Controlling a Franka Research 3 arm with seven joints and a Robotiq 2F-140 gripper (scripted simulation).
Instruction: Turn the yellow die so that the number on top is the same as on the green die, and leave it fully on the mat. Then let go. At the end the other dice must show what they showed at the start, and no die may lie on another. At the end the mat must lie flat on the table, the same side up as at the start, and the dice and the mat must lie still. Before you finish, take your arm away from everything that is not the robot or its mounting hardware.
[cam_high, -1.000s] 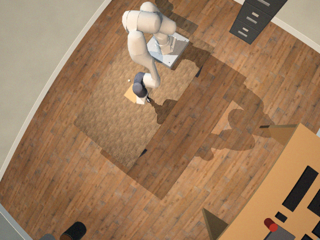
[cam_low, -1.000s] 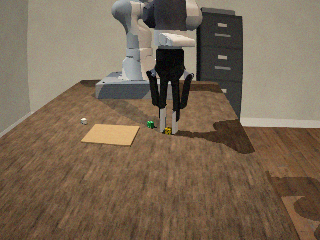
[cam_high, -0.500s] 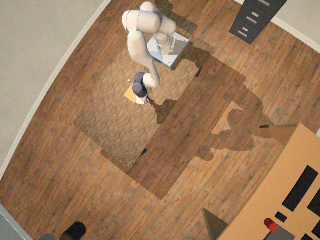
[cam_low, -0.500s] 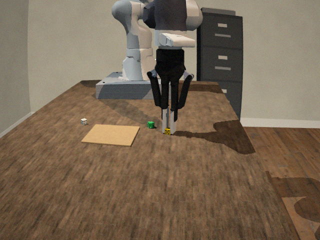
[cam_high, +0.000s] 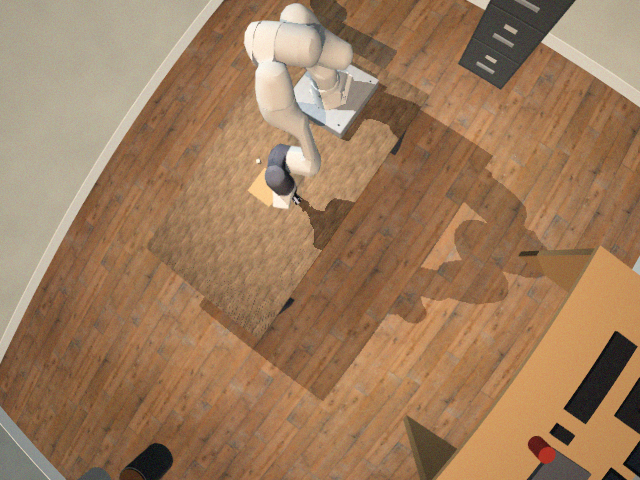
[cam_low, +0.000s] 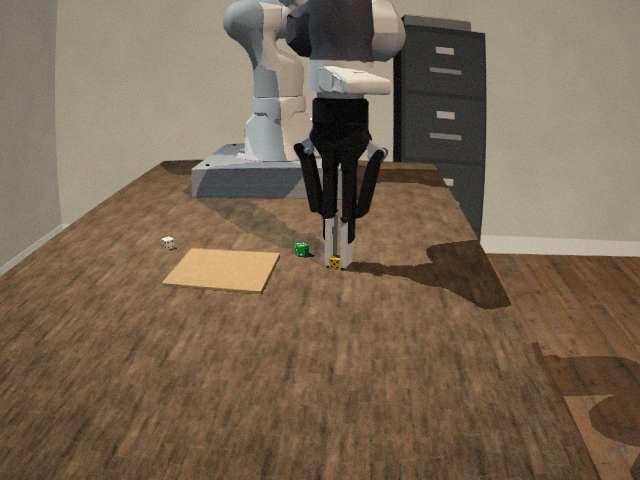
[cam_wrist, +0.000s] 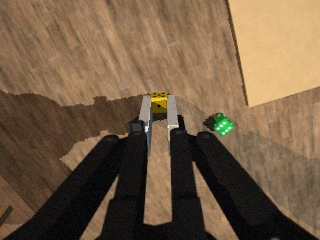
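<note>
Wooden table (cam_low: 258, 361) | yellow die (cam_low: 334, 262), black pips, on bare wood off the mat (cam_low: 222, 269), between pale fingertips | gripper (cam_low: 338, 255) clamped on yellow die | green die (cam_low: 301, 249) just beside | white die (cam_low: 168, 242) beyond mat

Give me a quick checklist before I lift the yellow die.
1. Gripper closed on the yellow die: ok, a pad sits against each side.
2. Yellow die on the mat: not ok, it sits on the bare table beside it.
3. Green die away from the fingers: ok, a gap shows.
4. White die untouched: ok, far off behind the mat.
5. Green die's top number readable: ok, its white pips show.
6. Mat flat: ok.
</note>
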